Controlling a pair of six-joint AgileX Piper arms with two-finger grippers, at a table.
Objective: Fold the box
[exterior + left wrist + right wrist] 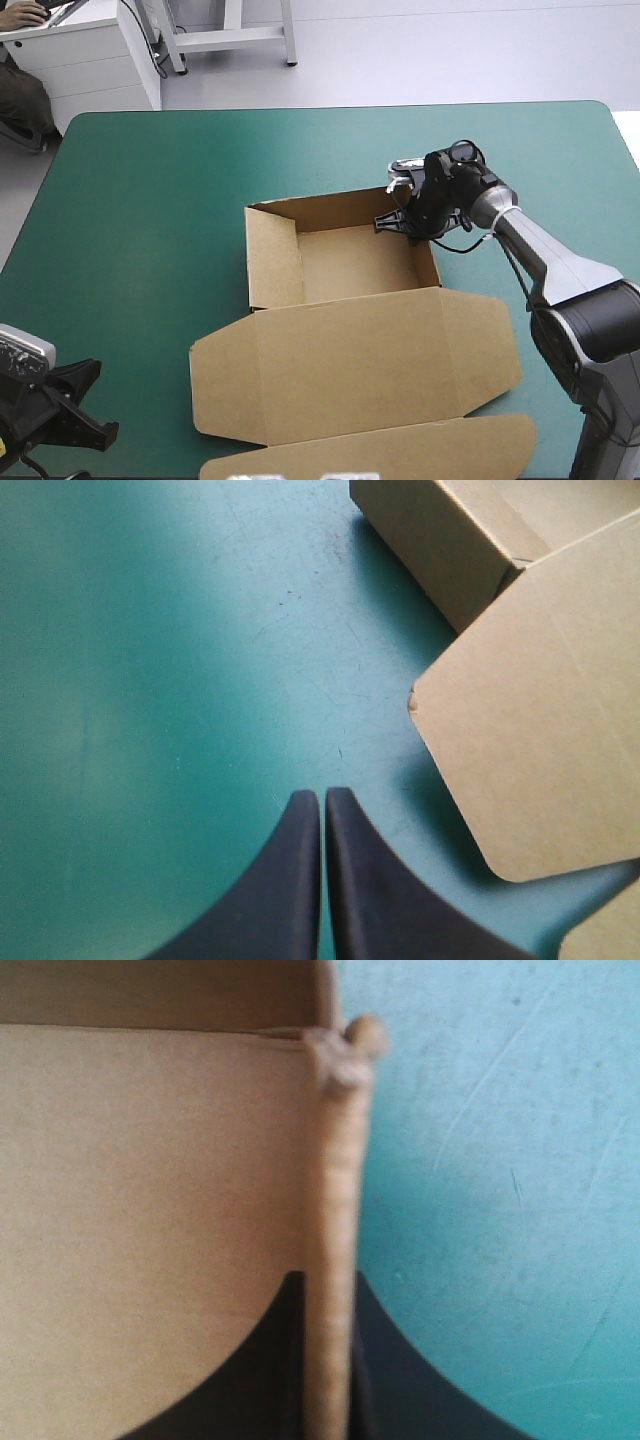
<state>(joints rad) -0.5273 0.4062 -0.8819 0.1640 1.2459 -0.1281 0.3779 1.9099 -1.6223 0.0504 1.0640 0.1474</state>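
The brown box [350, 372] lies mid-table as an open tray [355, 262] with raised walls, its lid flat toward the near edge. My right gripper [402, 224] is at the tray's far right corner. In the right wrist view its black fingers [415, 1370] stand on either side of the tray's right wall [335, 1190], shut on it, one inside and one outside. My left gripper [323, 796] is shut and holds nothing. It hovers over bare teal-green cover near the table's front left corner [70, 415], left of the lid's rounded flap [540, 730].
A long narrow flap [400, 450] of the lid reaches almost to the near edge. Bare teal-green cover [140, 220] stretches left of the box and behind it to the far edge.
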